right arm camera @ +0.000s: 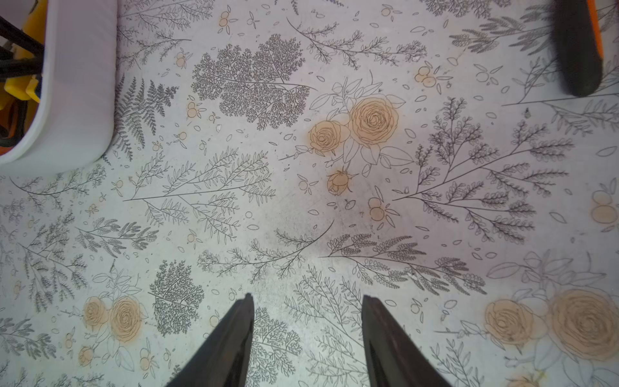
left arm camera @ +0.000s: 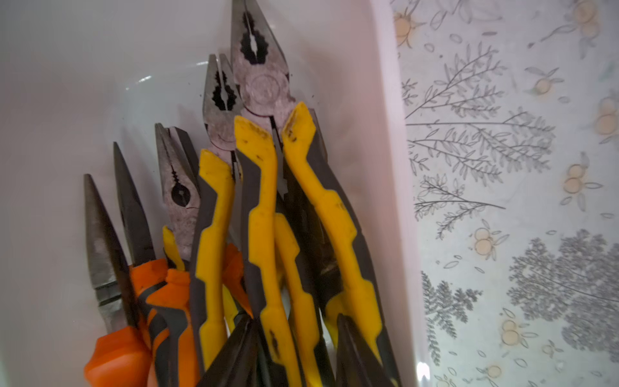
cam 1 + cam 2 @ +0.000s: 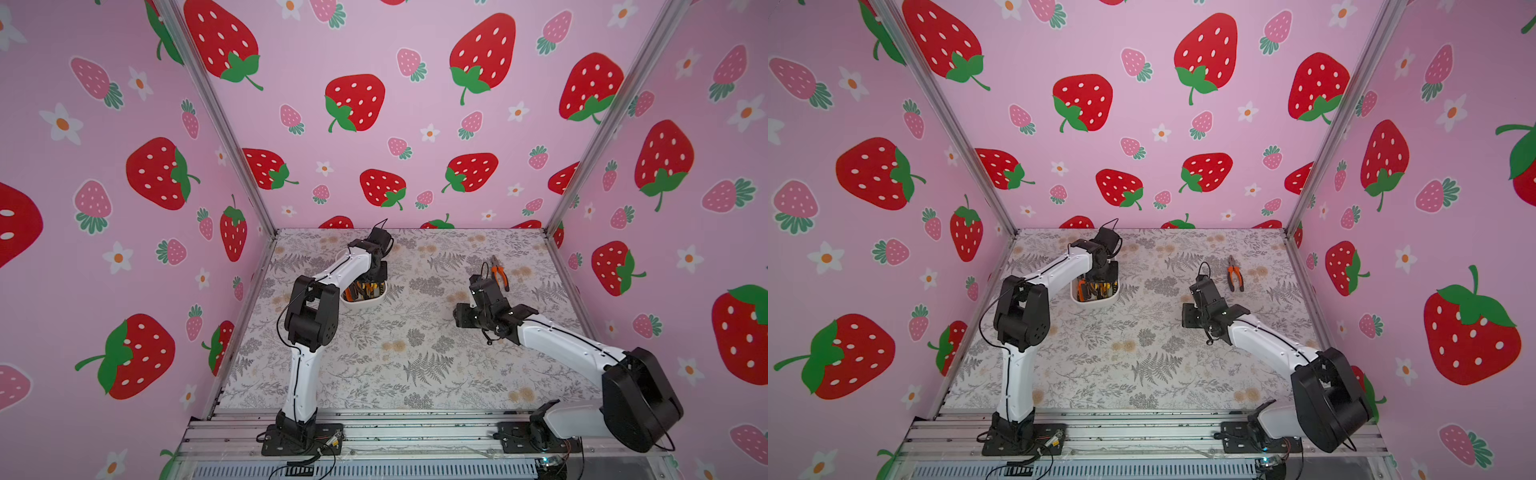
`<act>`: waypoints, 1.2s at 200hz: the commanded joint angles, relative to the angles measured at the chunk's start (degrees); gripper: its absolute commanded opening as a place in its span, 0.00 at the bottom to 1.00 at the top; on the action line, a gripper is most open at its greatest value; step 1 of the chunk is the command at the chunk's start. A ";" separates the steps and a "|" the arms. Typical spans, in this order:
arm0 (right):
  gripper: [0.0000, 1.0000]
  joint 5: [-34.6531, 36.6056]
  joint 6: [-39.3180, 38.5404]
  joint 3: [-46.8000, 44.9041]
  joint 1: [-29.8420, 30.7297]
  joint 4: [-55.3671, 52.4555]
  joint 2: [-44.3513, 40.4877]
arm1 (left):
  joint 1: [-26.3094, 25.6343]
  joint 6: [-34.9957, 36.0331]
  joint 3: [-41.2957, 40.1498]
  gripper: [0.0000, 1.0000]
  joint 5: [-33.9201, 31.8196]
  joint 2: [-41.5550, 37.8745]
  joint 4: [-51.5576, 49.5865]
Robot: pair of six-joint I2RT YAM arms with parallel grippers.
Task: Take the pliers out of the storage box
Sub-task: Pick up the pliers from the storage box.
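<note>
My left arm (image 3: pixel 302 374) and right arm (image 3: pixel 565 343) are white-shelled, with bulky black joints (image 3: pixel 311 318) and thin black cables (image 3: pixel 278 322). My right end effector (image 1: pixel 306 301) has dark tapered fingers (image 1: pixel 227 341).

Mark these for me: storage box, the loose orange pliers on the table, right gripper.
storage box (image 3: pixel 363 302): in a top view, on its near white wall.
loose orange pliers (image 3: pixel 1234 271): in a top view, at the pivot.
right gripper (image 1: pixel 308 297): right wrist view, midway between its open fingertips.
</note>
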 commanded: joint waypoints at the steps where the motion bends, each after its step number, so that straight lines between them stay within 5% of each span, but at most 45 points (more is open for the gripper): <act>1: 0.57 -0.34 0.46 -0.53 -0.37 0.15 -1.12 | 0.69 -0.86 0.90 0.42 -0.25 1.54 -4.27; 95: 0.57 -0.58 0.38 -0.32 -0.45 0.11 -0.77 | 1.30 -1.06 1.59 0.17 -0.87 1.03 -5.40; 123: 0.57 -0.62 0.38 -0.28 -0.45 0.02 -0.67 | 1.57 -0.61 2.64 0.00 -0.90 0.86 -6.17; 240: 0.57 -0.55 0.38 -0.07 -0.45 -0.42 -0.67 | 1.22 4.63 0.24 0.00 -7.64 -10.04 -6.29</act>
